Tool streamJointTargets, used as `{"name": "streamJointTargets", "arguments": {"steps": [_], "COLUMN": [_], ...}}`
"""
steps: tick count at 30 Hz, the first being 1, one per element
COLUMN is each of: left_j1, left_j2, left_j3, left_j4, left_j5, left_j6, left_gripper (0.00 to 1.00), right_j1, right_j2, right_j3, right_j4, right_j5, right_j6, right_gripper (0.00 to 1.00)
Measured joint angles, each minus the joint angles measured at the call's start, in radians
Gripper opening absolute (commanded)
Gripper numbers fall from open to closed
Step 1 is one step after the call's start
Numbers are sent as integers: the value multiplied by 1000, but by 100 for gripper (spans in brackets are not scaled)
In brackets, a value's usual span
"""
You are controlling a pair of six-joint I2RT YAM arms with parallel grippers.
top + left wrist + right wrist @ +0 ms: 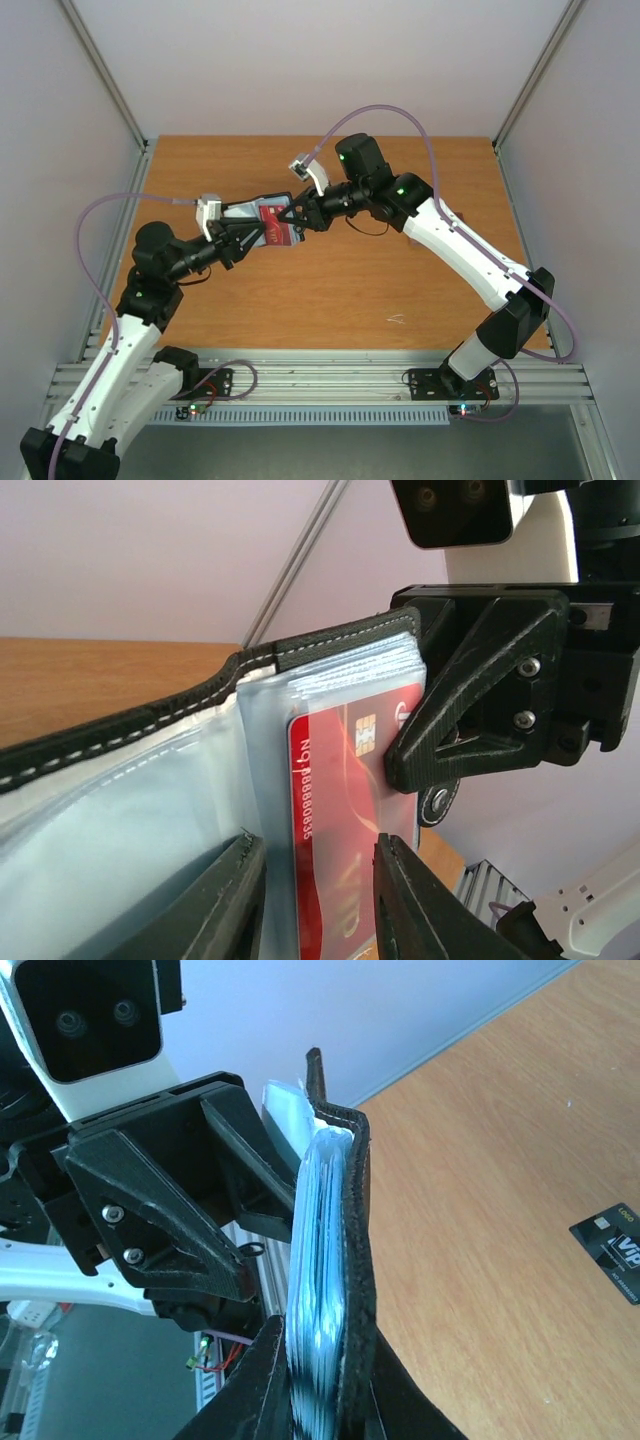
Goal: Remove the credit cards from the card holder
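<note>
Fingers (425, 915) of the left gripper (243, 238): two, black, standing one on each side of the lower part of a red card (335, 810) and the pocket it sits in. Whether they press on it cannot be told.

Fingers (250, 1390) of the right gripper (298, 215): two, black, clenched on one edge of the card holder (340, 645), black cover against one pad and the pale blue-grey pockets (315, 1260) against the other.

Card holder: one, spread open and held off the table (350, 300) between the two grippers, its stitched black edge running away from the left fingers.

Cards counted: two. The red card, chip showing, is partly inside a clear pocket between the left fingers. One black card (610, 1250) lies flat on the table, well apart from the right fingers and off to their side. Further cards in the pocket stack cannot be counted; only sleeve edges show.

Obstructions: a right finger covers the red card's upper corner near the chip; a left finger crosses its lower edge.

Surroundings: two lilac cables (95, 260), one per arm; metal rails (330, 375) at the near table edge.
</note>
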Motion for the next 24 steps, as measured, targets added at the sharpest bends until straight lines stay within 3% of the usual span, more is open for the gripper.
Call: {"name": "streamJointTargets", "arguments": {"steps": [11, 17, 24], "left_j1": [30, 33, 33], "left_j2": [-53, -55, -28], "left_j3": [11, 12, 12], "left_j4": [16, 18, 14], "left_j5": [-27, -30, -26], "left_j6": [-41, -70, -97], "left_gripper": [36, 28, 27], "right_j1": [5, 6, 6], "right_j2": [0, 0, 0], "right_j3": [6, 14, 16], "right_j4": [-2, -1, 2], "right_j5": [60, 50, 16], "right_j6": [3, 3, 4], "right_gripper": [1, 1, 1]}}
